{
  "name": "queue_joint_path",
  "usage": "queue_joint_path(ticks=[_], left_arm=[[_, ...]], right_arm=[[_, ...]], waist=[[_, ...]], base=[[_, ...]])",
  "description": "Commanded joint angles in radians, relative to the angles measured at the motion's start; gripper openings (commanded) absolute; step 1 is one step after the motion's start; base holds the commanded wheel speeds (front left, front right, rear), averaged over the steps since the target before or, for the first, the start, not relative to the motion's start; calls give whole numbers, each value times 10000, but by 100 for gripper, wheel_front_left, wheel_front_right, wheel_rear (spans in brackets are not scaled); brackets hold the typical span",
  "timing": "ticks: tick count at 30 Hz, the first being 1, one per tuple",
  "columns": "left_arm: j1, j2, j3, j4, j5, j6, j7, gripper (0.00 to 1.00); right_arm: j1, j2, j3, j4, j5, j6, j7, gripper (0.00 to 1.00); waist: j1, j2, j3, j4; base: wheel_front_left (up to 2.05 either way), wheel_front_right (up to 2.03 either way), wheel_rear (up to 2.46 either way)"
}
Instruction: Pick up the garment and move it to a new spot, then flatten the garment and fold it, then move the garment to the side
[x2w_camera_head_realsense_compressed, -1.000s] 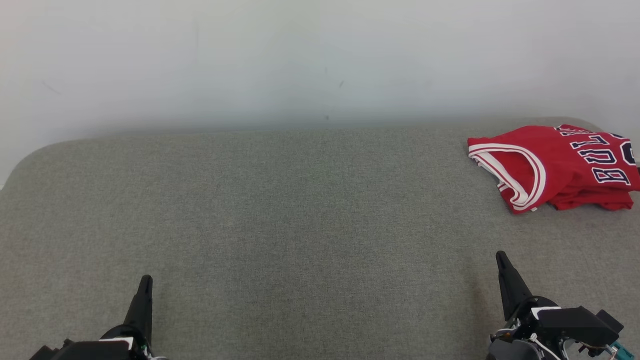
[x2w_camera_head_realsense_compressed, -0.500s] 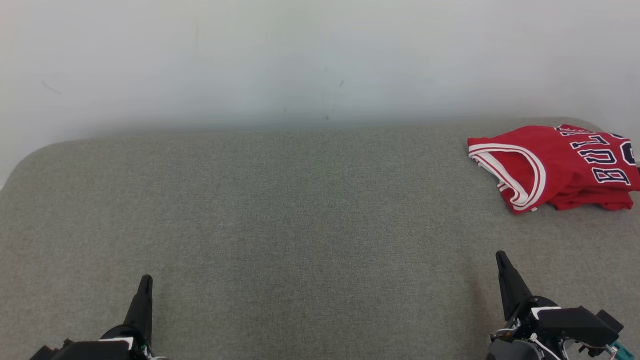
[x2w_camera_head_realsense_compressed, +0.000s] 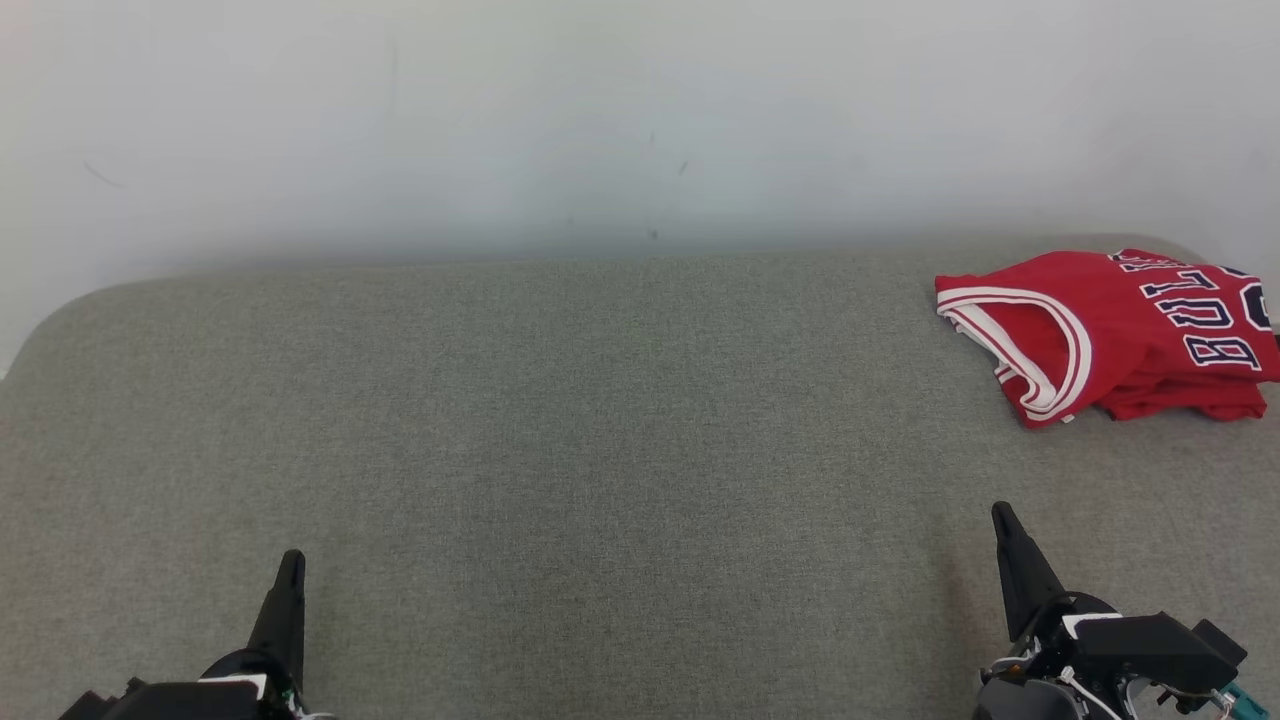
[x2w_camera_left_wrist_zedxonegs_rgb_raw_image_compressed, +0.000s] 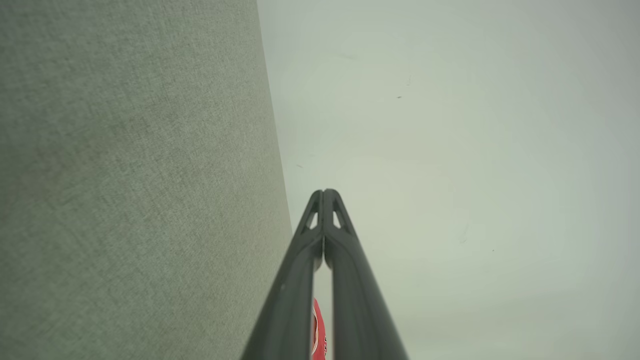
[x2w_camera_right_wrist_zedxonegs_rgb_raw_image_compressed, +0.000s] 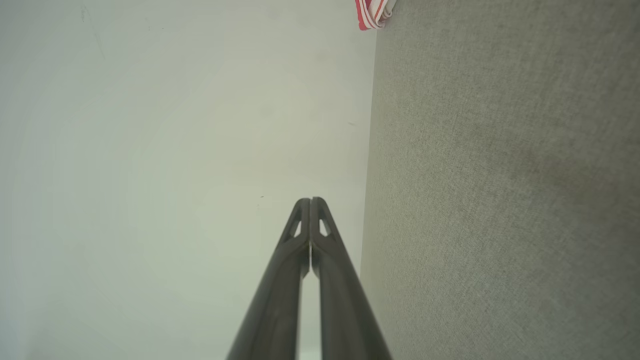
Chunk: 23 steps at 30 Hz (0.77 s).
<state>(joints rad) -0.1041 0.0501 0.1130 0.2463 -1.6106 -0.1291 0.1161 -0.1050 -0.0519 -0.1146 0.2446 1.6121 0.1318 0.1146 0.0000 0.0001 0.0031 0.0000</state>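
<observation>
Right now the garment (x2w_camera_head_realsense_compressed: 1100, 335) lies folded into a compact bundle at the far right of the grey fabric-covered worktop (x2w_camera_head_realsense_compressed: 600, 450). It is a red sleeveless jersey with white-and-dark trim and dark lettering edged in white. It sits close to the rounded far corner, just short of the pale wall (x2w_camera_head_realsense_compressed: 640, 120) behind. A trimmed opening faces the middle of the worktop, and the lettering runs toward the right edge of the head view, where the frame cuts the cloth off. Along the near side a lower layer of red cloth sticks out a little from under the top layer.

Both arms sit low at the near edge, well apart from the jersey. The left end effector (x2w_camera_head_realsense_compressed: 290, 565) shows at the lower left, its two dark fingers pressed together into a single point and gripping nothing. In the left wrist view the tips meet, with a sliver of red cloth visible far off between the finger shanks. The right end effector (x2w_camera_head_realsense_compressed: 1003, 520) shows at the lower right, nearer the garment than the left one but not touching it — its fingers are likewise closed on nothing. Their tips touch in the right wrist view, where a corner of the jersey peeks in at the top edge. Neither end effector rests on the worktop.
</observation>
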Motion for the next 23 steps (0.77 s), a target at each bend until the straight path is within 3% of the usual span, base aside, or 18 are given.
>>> queue_joint_path(ticks=[1, 23], left_arm=[[-104, -15, 32, -26, -44, -31, -1, 0], [-103, -14, 33, -27, -45, -31, -2, 0]], right_arm=[[-69, 38, -6, -16, 16, -21, 28, 0], [-68, 38, -5, -16, 17, -21, 29, 0]], waist=[[0, -1, 0, 0], [0, -1, 0, 0]], base=[[0, 0, 0], [0, 0, 0]])
